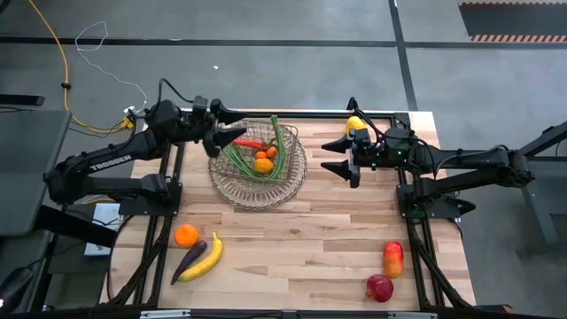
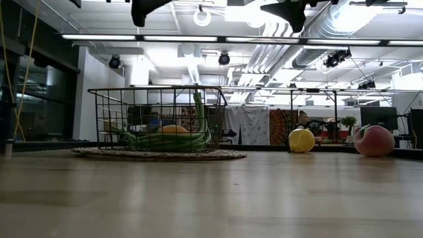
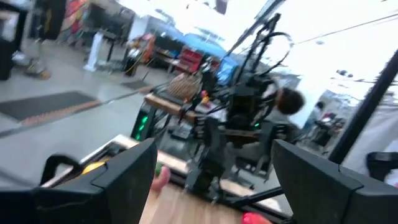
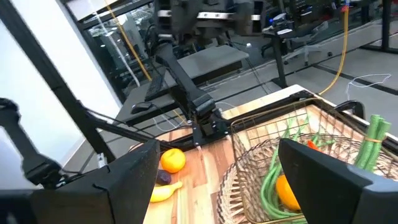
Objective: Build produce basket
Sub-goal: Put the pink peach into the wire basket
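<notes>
Grippers, left gripper [image 1: 228,140] and right gripper [image 1: 335,156], hang released beside my basket [image 1: 288,182]; lemon [image 1: 354,123] at one o'clock may roll if nudged.

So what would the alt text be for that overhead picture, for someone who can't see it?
Two dark robot arms reach in over a wooden table, the left claw and right claw open either side of a wire basket holding green beans, a red chilli and orange pieces. An orange, eggplant, banana, lemon, mango and apple lie outside it.
</notes>
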Motion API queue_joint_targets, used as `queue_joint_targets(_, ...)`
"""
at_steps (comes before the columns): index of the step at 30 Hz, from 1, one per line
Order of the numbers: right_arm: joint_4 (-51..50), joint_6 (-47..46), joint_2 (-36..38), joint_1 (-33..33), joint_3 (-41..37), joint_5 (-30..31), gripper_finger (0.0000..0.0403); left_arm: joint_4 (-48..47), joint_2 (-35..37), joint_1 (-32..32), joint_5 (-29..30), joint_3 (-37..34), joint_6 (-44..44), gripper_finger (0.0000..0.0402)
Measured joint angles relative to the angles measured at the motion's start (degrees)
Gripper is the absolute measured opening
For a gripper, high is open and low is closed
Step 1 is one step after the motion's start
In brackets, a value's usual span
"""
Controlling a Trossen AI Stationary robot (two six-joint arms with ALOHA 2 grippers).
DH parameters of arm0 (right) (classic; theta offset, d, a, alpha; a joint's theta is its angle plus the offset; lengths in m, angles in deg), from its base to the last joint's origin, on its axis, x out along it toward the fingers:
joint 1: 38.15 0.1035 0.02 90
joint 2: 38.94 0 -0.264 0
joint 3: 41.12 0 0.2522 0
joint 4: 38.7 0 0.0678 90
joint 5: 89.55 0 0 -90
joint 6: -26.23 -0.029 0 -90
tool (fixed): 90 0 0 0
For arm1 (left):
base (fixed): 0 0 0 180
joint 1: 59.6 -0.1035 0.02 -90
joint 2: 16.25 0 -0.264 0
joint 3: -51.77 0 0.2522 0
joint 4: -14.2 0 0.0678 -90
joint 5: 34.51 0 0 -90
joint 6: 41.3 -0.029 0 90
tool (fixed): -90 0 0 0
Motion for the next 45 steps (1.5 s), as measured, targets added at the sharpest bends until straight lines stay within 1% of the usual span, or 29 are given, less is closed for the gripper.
queue_joint_targets(4, 1.5, -0.7, 0.0, 0.0, 0.0, 0.4, 0.0319, 4.0, 1.6, 0.0, -2.6, -1.5, 1.0, 0.0305)
queue_joint_targets(10, 4.3, 1.1, 0.0, 0.0, 0.0, 0.4, 0.0319, 2.8, 4.6, 0.1, -5.9, -1.8, 0.6, 0.0305)
queue_joint_targets(13, 4.3, 1.2, 0.0, 0.0, 0.0, 0.3, 0.0319, 2.5, 6.3, 0.1, -6.1, -1.8, -0.4, 0.0303)
queue_joint_targets(19, 4.4, 1.1, 0.0, 0.0, 0.0, 0.3, 0.0319, -4.2, 8.4, 0.4, -6.2, -1.8, -2.5, 0.0281)
queue_joint_targets(23, 4.5, 0.0, 0.0, 0.0, 0.0, 0.4, 0.0319, -5.2, 8.5, 2.4, -6.1, -1.8, -2.6, 0.0269)
queue_joint_targets(26, 5.1, -3.9, 0.0, 0.0, 0.0, 2.9, 0.0319, -5.2, 8.5, 3.2, -5.9, -1.8, -2.9, 0.0269)
queue_joint_targets(28, 3.3, -6.8, 0.0, 0.0, 0.6, 6.6, 0.0319, -5.5, 8.5, 3.6, -5.9, -1.8, -3.0, 0.0269)
queue_joint_targets(29, 0.0, -8.3, 0.0, 0.0, 1.8, 9.0, 0.0319, -5.7, 8.5, 3.8, -5.7, -1.8, -3.1, 0.0268)
queue_joint_targets(31, -11.2, -11.1, -0.8, -0.1, 6.3, 14.2, 0.0319, -6.3, 8.5, 4.1, -6.1, -1.8, -4.8, 0.0268)
queue_joint_targets(33, -27.5, -14.7, -2.8, -0.7, 12.6, 19.6, 0.0319, -6.4, 8.5, 4.2, -6.2, -1.8, -6.9, 0.0268)
queue_joint_targets(36, -52.3, -25.5, -7.8, -2.5, 22.4, 25.9, 0.0319, -5.9, 8.5, 4.1, -5.7, -1.8, -8.1, 0.0268)
queue_joint_targets(37, -59.7, -29.1, -9.5, -3.3, 24.9, 26.9, 0.0319, -5.8, 8.5, 4.1, -5.6, -1.8, -8.1, 0.0268)
queue_joint_targets(39, -72.0, -33.2, -12.8, -4.8, 28.3, 27.8, 0.0319, -5.8, 8.5, 4.0, -5.5, -1.8, -8.1, 0.0268)
queue_joint_targets(41, -81.7, -36.1, -15.4, -6.2, 29.2, 27.8, 0.0319, -5.8, 8.5, 4.0, -5.5, -1.8, -7.9, 0.0268)
queue_joint_targets(43, -87.7, -38.9, -17.0, -7.7, 28.6, 27.8, 0.0319, -5.8, 8.5, 4.0, -5.5, -1.8, -6.0, 0.0268)
queue_joint_targets(45, -92.3, -41.9, -17.8, -9.5, 26.2, 27.1, 0.0319, -5.8, 8.5, 4.0, -5.5, -1.8, -3.4, 0.0268)
